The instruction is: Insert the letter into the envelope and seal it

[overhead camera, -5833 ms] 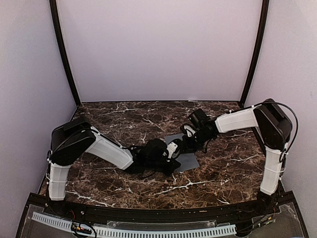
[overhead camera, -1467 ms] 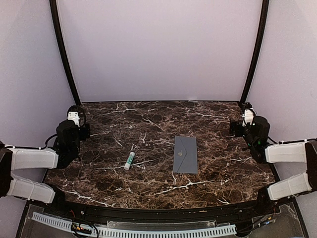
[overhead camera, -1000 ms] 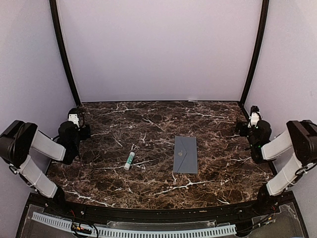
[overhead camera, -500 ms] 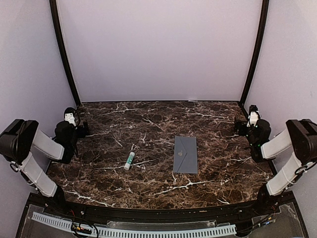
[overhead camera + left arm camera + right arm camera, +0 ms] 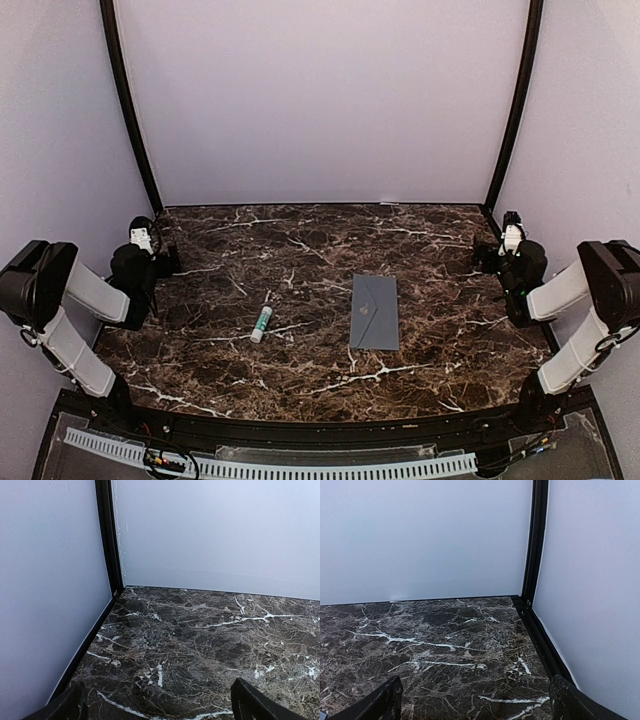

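The slate-grey envelope [image 5: 375, 311] lies flat on the marble table [image 5: 300, 250], right of centre, with its pointed flap folded down over it. The letter is hidden from view. My left gripper [image 5: 150, 246] is drawn back to the table's left edge, far from the envelope. In the left wrist view it [image 5: 160, 711] is open, with only bare marble between its fingertips [image 5: 252, 705]. At the right edge my right gripper [image 5: 503, 248] is also well away from the envelope. The right wrist view shows it [image 5: 475, 707] open and holding nothing.
A white glue stick with a green label [image 5: 262, 323] lies left of the envelope. Black frame posts [image 5: 130, 110] stand at both back corners against pale walls. The left wrist camera faces the back left corner [image 5: 117, 587], the right wrist camera the back right corner [image 5: 527, 600].
Both arms, earlier bent over the envelope at mid-table, have pulled back to the side edges. In the last second the left gripper shifted slightly left; the right stayed still.
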Controlling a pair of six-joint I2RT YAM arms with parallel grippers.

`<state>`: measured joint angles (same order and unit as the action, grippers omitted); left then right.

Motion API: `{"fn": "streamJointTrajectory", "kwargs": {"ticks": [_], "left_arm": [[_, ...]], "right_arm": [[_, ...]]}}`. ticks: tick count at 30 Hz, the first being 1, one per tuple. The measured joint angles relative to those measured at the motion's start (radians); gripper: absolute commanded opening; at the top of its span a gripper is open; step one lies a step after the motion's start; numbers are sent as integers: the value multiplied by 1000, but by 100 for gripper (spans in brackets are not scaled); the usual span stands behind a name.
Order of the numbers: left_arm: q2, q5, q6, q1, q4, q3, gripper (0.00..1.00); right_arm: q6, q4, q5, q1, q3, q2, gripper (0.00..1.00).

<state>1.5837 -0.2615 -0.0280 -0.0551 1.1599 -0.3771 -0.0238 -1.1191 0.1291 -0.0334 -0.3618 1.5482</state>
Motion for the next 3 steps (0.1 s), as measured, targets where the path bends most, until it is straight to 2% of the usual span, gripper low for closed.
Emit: {"fn": "streamJointTrajectory", "kwargs": {"ticks": [3], "left_arm": [[0, 0, 0, 0, 0, 0, 99]], "right_arm": [[-1, 0, -5, 3, -2, 0, 99]]}}
